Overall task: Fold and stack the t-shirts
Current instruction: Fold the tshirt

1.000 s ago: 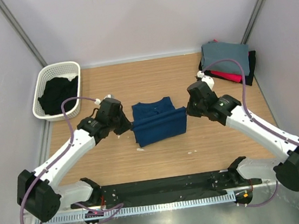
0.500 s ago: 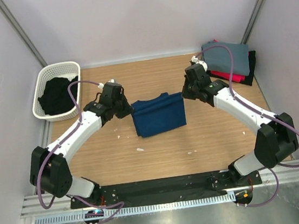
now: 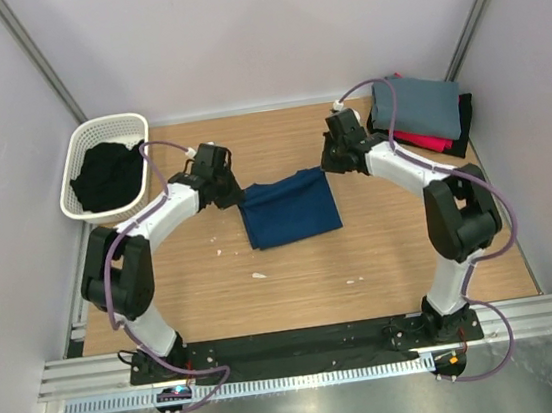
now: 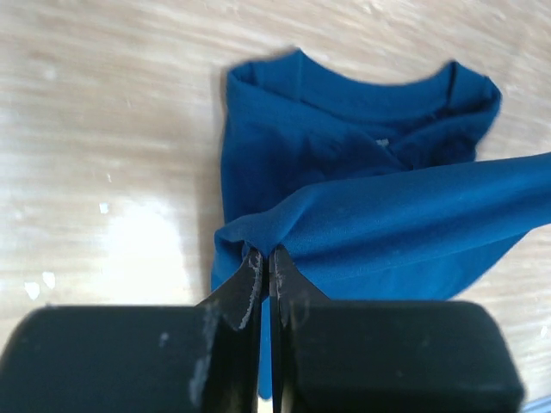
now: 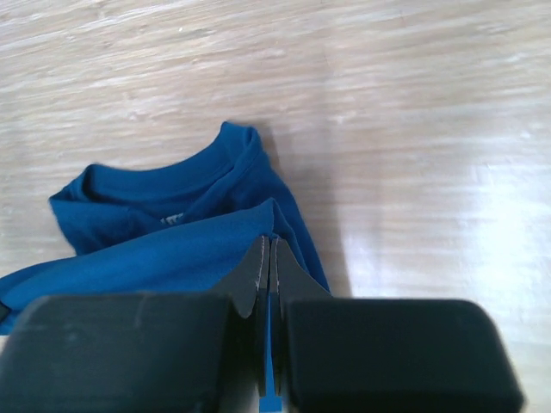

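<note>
The navy blue t-shirt (image 3: 289, 208) is lying mid-table, half folded, its upper layer stretching taut over the collar end. The left tool (image 3: 241, 198) is pinching that layer's left corner, jaws closed on the cloth; the right tool (image 3: 328, 170) is clamping the right corner likewise. The raised layer is hiding the shirt's front. A folded stack (image 3: 417, 109) of grey, red and black is sitting in the far right corner, and a white basket (image 3: 109, 120) holding dark cloth (image 3: 106, 175) is standing far left. The table (image 3: 298, 304) is running wide toward the arm bases, with a few pale specks on it.
</note>
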